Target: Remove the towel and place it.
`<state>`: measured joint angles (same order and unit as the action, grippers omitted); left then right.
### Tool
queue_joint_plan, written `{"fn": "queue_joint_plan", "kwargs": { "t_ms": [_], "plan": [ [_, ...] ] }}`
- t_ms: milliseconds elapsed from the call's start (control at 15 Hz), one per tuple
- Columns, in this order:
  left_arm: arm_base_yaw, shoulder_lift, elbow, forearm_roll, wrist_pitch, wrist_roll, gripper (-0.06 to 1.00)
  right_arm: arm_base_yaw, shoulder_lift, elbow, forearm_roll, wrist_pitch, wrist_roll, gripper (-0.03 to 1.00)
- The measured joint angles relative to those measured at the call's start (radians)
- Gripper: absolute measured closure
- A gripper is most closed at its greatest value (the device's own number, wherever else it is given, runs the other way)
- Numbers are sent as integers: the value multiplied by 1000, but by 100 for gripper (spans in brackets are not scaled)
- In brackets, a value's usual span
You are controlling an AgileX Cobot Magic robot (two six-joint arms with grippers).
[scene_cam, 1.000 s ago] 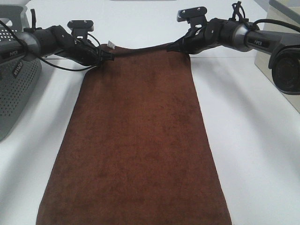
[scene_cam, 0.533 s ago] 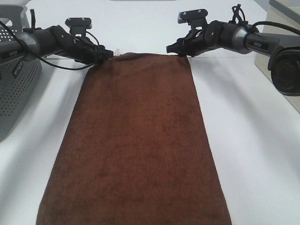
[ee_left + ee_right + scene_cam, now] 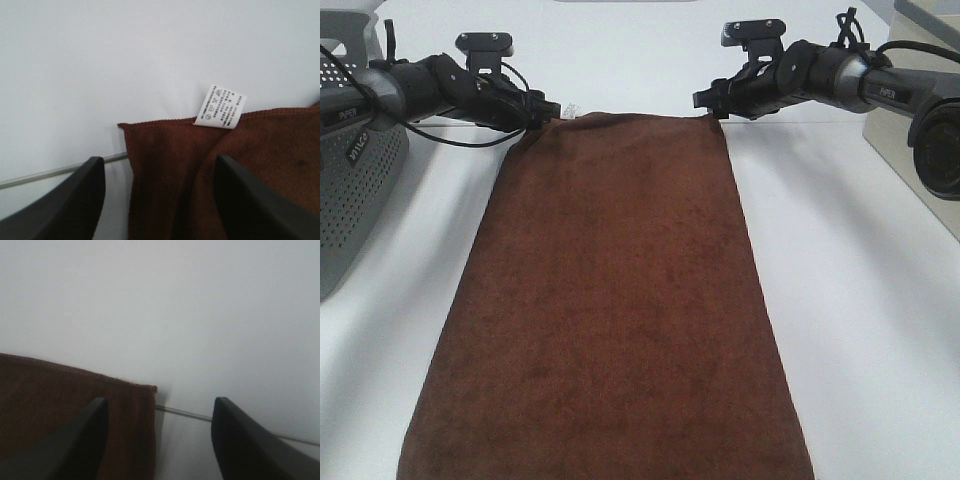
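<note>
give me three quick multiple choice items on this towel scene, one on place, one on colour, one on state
1. Where is the perforated grey plastic basket?
A. left edge of the high view
B. right edge
C. on the towel

2. What colour is the large rectangular terry towel?
A. blue
B. reddish-brown
C. white

3. How is the left tool?
A. shut on the towel
B. open above a towel corner
C. holding the basket

Answers:
1 A, the basket stands beside the left arm.
2 B, plain in every view.
3 B, its fingers stand apart beside the small white care tag.
</note>
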<state>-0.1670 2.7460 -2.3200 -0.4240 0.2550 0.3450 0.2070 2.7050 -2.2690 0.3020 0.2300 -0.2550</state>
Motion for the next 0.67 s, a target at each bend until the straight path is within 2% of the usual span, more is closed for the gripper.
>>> {"fn": "queue_joint_plan", "kwargs": {
  "t_ms": [133,267,400,600,667],
  "plan": [
    [0,-17,-5,0,13,0,36,-1,-5,0,2,104,0,37],
    [1,-29,-70,8,147,0,36,0,-47,0,9,232,0,37],
    [1,-35,-197,46,383,-14,34,0,-132,0,10,348,0,30],
    [0,-38,-410,179,735,-147,16,0,-270,-1,-2,589,32,23],
    [0,-49,-468,224,824,-183,13,0,-313,-1,-21,656,46,22]
  ]
}}
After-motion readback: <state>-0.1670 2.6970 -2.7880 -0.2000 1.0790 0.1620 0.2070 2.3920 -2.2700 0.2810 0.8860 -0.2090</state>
